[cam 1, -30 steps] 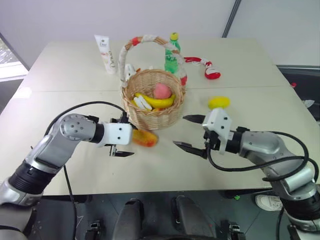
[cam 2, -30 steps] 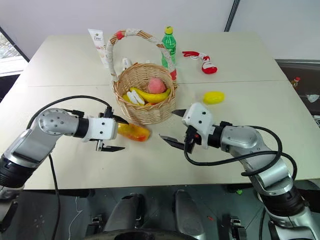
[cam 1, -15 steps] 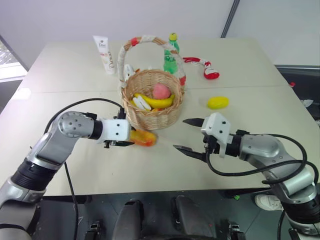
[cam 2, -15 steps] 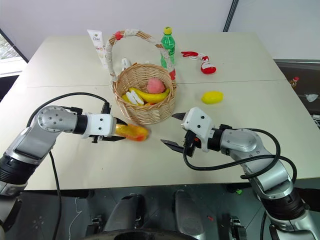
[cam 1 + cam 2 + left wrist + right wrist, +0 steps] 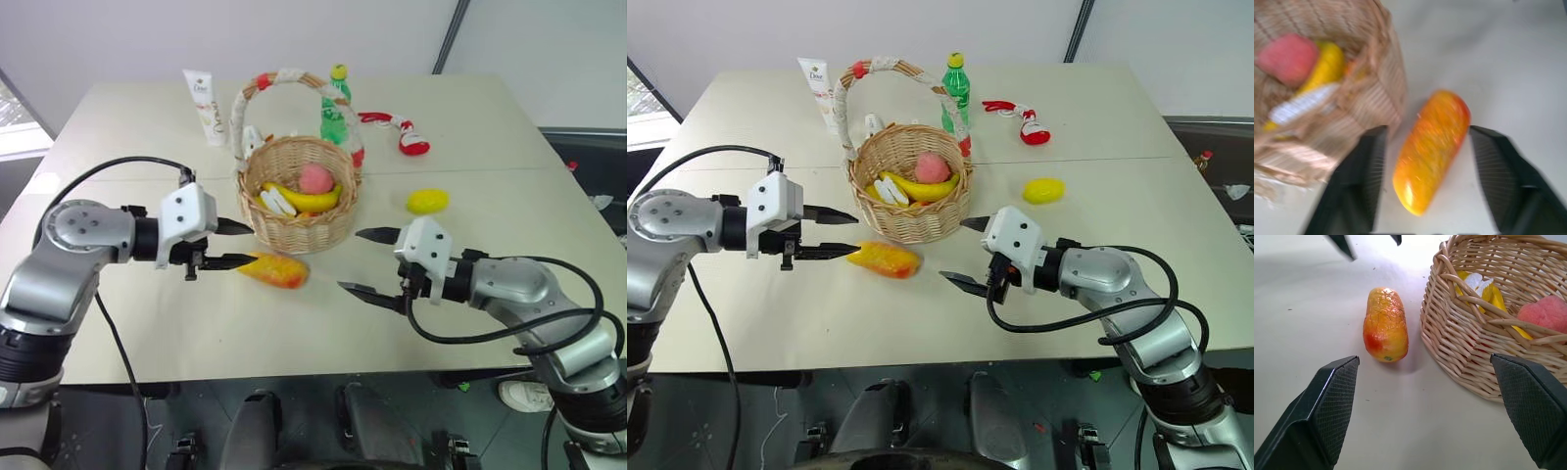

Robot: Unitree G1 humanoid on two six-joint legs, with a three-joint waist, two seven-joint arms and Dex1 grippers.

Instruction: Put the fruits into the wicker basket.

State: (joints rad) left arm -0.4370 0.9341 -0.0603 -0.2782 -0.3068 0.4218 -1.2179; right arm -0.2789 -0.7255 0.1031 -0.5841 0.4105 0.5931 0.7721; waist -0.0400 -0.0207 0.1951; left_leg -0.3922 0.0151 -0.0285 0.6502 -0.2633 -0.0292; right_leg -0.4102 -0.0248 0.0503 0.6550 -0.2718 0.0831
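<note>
The round tan wicker basket [image 5: 300, 201] with its cloth-wrapped arched handle sits mid-table, holding a yellow banana [image 5: 306, 199] and a pink-red peach [image 5: 314, 178]. At the basket's seven o'clock, just beside its wall, the elongated orange-yellow mango [image 5: 273, 269] lies on the pale table [image 5: 127, 147]. The left gripper [image 5: 231, 244] hangs at the mango's nine o'clock, fingers parted, gripping nothing; its lower fingertip nears the mango's end. The right gripper [image 5: 364, 262] hovers at the mango's three o'clock, fingers spread wide, empty. The yellow lemon [image 5: 428, 201] rests at the basket's three o'clock.
</note>
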